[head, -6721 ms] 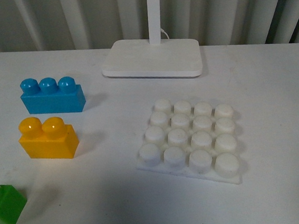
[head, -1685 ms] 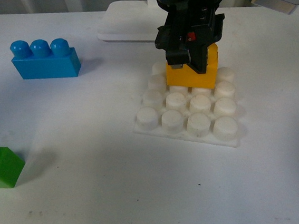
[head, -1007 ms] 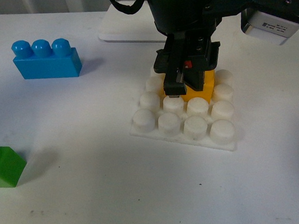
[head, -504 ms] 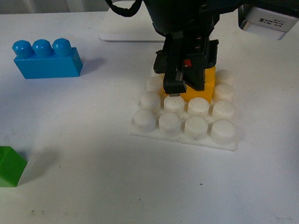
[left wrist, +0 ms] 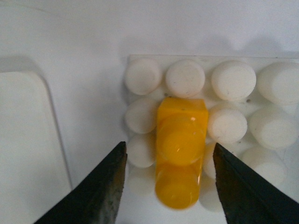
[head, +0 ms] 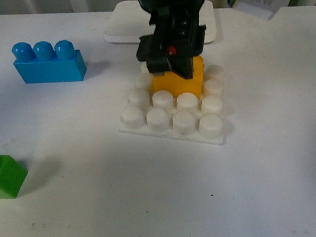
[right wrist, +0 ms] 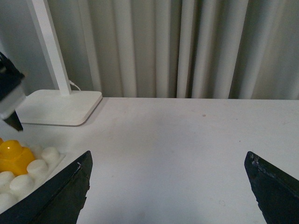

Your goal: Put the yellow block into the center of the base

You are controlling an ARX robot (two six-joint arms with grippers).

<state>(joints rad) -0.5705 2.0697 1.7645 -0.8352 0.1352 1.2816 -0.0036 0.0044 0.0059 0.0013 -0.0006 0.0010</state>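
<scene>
White bench (head: 274, 158) carries all items. Lamp foot (head: 124, 26) lies flat at the far side, partly hidden by the arm; in the right wrist view its post rises upright in front of a curtain (right wrist: 187, 46).

Base (head: 173, 129) sits near the bench's middle, flat, just in front of the lamp foot. The yellow block (head: 178, 83) stands on it among the middle studs, with white studs showing in front of it and on both sides. The left wrist view shows the block (left wrist: 180, 154) lying along the centre columns; whether it is pressed fully down cannot be told.

Blue brick (head: 49, 63) rests far left, well apart from the base. Green brick (head: 0, 174) sits at the near left edge, partly cut off.

Left gripper (head: 170, 58) points straight down over the block, arm descending from above the lamp foot. In the left wrist view its fingers (left wrist: 100, 196) stand spread either side of the block with clear gaps: released, not touching.

Right gripper (right wrist: 168, 186) is spread wide, holding nothing, over bare bench to the right of the base.
</scene>
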